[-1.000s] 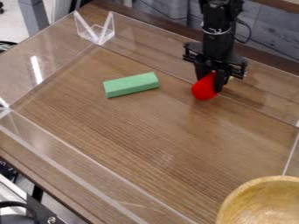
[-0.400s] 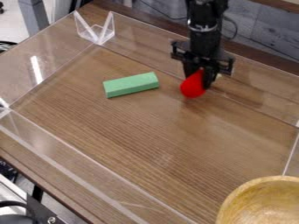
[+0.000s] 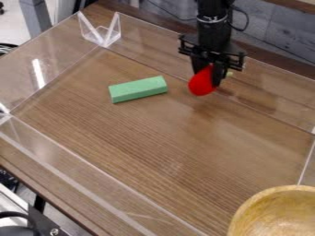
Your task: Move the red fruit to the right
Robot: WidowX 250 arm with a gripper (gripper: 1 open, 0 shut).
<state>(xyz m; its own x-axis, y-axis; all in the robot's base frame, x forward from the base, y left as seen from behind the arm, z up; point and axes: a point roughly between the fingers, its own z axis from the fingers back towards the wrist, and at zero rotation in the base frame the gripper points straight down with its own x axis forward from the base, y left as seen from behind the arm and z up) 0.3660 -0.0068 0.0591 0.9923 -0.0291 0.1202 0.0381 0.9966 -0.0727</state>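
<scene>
The red fruit (image 3: 202,84) is a small glossy rounded piece, held just above the wooden tabletop near the back, right of centre. My black gripper (image 3: 209,73) points straight down and is shut on the fruit's upper part, so the fruit's top is hidden between the fingers. The fruit appears slightly lifted off the wood.
A flat green rectangular block (image 3: 138,88) lies to the left of the fruit. Clear acrylic walls (image 3: 50,69) ring the wooden table (image 3: 160,157). A pale wooden bowl (image 3: 281,214) sits at the front right corner. Clutter stands behind the back wall.
My gripper has carried the red fruit a little to the left and slightly up and back. The green block has stayed where it was.
</scene>
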